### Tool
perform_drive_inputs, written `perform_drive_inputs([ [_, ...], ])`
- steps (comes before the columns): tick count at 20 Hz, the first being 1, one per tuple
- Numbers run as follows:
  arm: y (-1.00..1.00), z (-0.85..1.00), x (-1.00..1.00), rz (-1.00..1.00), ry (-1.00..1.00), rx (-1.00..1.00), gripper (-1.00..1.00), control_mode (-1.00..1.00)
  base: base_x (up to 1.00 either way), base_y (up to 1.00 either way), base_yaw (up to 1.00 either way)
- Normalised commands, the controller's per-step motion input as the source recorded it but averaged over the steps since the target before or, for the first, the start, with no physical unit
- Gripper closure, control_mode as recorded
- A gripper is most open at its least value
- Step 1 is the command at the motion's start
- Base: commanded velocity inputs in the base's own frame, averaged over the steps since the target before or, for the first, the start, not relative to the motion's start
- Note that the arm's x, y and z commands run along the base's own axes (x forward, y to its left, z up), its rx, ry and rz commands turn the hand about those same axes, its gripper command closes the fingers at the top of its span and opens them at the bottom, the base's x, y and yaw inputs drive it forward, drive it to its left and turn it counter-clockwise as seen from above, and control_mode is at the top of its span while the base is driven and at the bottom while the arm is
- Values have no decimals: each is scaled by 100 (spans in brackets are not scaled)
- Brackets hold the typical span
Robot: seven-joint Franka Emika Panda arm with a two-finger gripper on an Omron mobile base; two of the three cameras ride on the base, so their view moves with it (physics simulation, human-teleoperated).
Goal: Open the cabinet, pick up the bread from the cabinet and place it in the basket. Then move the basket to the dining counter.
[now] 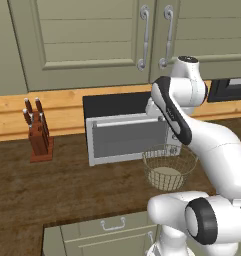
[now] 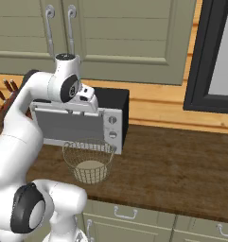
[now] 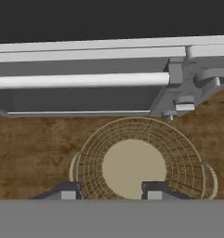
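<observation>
The sage-green cabinet (image 1: 87, 35) hangs above the worktop, and both its doors are shut beside the silver bar handles (image 1: 143, 37). The bread is hidden. The wire-mesh basket (image 1: 168, 167) stands on the wood worktop just in front of the toaster oven, with nothing on its beige bottom (image 3: 134, 167). My gripper (image 3: 111, 191) hovers above the basket's near rim and the oven's front. It is open, and nothing lies between its fingertips (image 3: 153, 189). In the right base view my hand (image 2: 88, 103) sits over the oven's top edge. The dining counter is out of view.
A silver toaster oven (image 1: 124, 135) with a black top stands against the back wall. Left of it on the worktop is a knife block (image 1: 38, 132). A dark-framed panel (image 2: 212, 56) rises at the right. Drawer fronts (image 1: 112, 230) lie below the worktop edge.
</observation>
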Motion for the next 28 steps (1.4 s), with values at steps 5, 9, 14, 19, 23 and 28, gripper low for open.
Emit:
perform_drive_inputs([
  [5,20,17,-13,-1,-29,1,-100,-100,0,0,0],
  [9,13,78,9,-1,-45,-6,-100,-100,0,0,0],
  [14,13,100,2,-3,-35,-27,-100,-100,0,0,0],
  [19,-4,100,-3,-15,-29,-6,-100,-100,0,0,0],
  [23,-19,100,29,-17,-14,15,-100,-100,0,0,0],
  [28,-24,18,6,-9,-4,55,-100,-100,0,0,0],
])
